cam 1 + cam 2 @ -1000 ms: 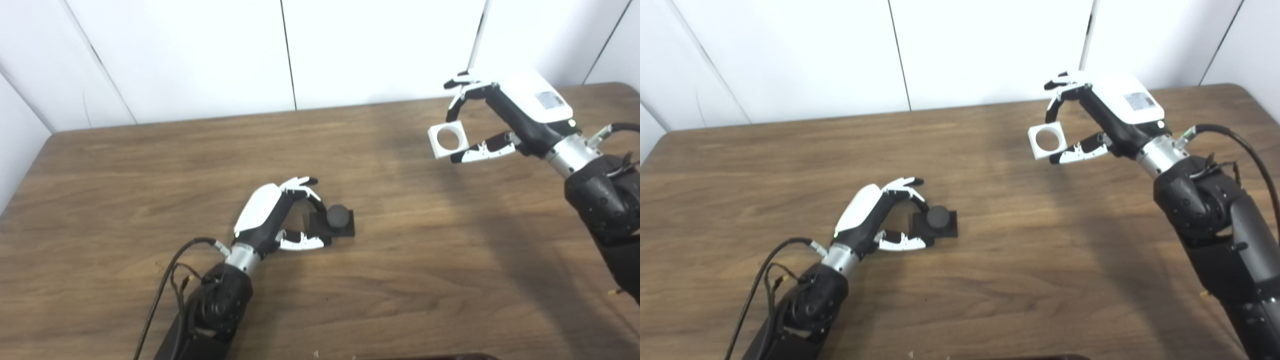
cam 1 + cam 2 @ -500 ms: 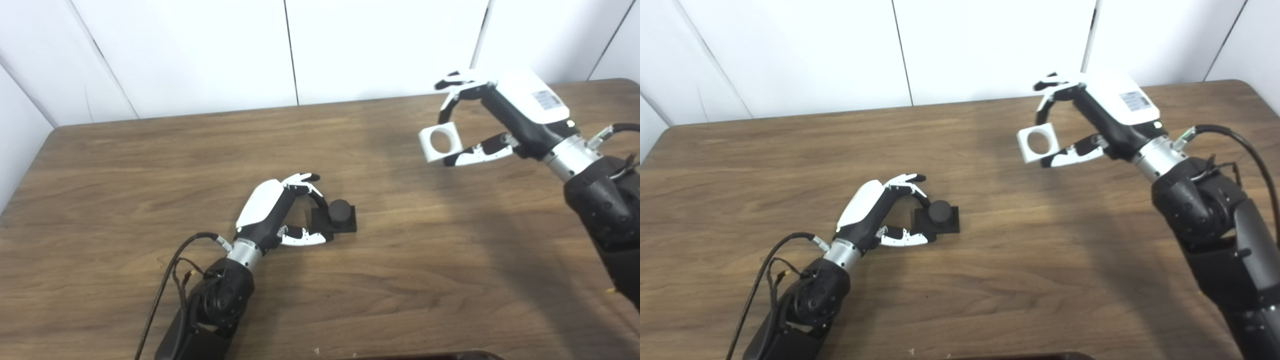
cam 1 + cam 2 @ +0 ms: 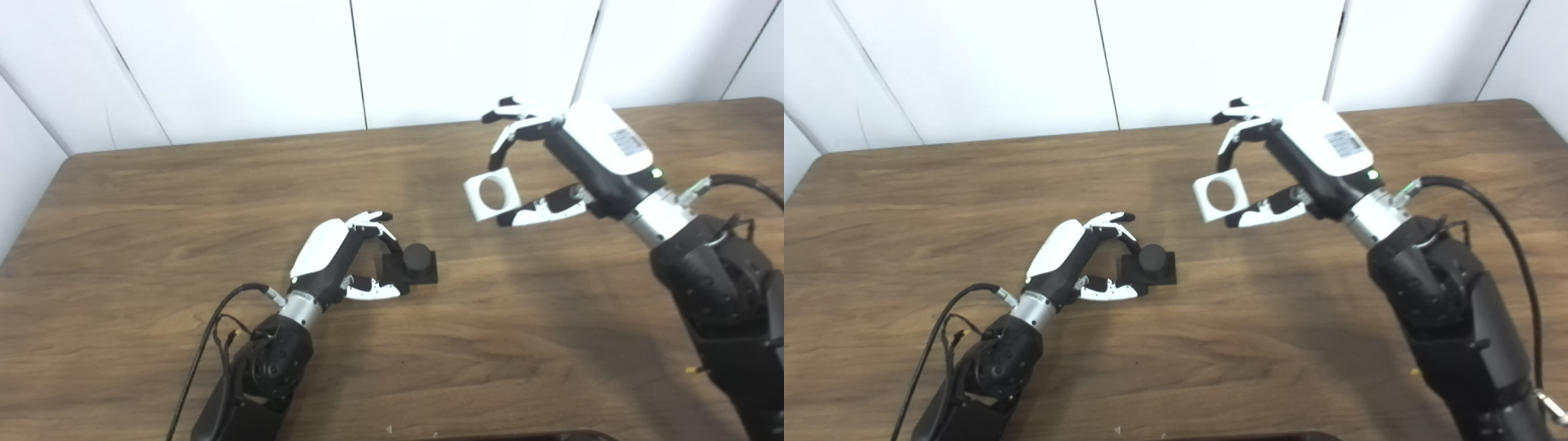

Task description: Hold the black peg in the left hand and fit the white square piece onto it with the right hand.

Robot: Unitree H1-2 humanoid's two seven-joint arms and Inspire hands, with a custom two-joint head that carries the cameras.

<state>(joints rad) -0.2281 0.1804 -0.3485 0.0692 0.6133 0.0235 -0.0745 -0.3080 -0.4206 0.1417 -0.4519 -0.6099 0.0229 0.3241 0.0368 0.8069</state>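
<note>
The black peg (image 3: 417, 258), a round post on a square black base, rests on the wooden table (image 3: 153, 202) near its middle. My left hand (image 3: 343, 260) lies low beside it, fingers curled round the base's left edge and pinching it. The white square piece (image 3: 492, 196), with a round hole through it, hangs in the air to the right of and above the peg. My right hand (image 3: 569, 162) holds it between thumb and fingers, hole facing the cameras. In the right eye view the piece (image 3: 1221, 195) sits up and right of the peg (image 3: 1152, 260).
White wall panels (image 3: 245, 61) stand behind the table's far edge. The left arm's black cable (image 3: 205, 343) loops over the table near the front left. A dark strip (image 3: 520, 436) shows at the front edge.
My right hand has carried the white square piece leftward and a little higher, closer to the peg. The left hand and the peg have stayed where they were.
</note>
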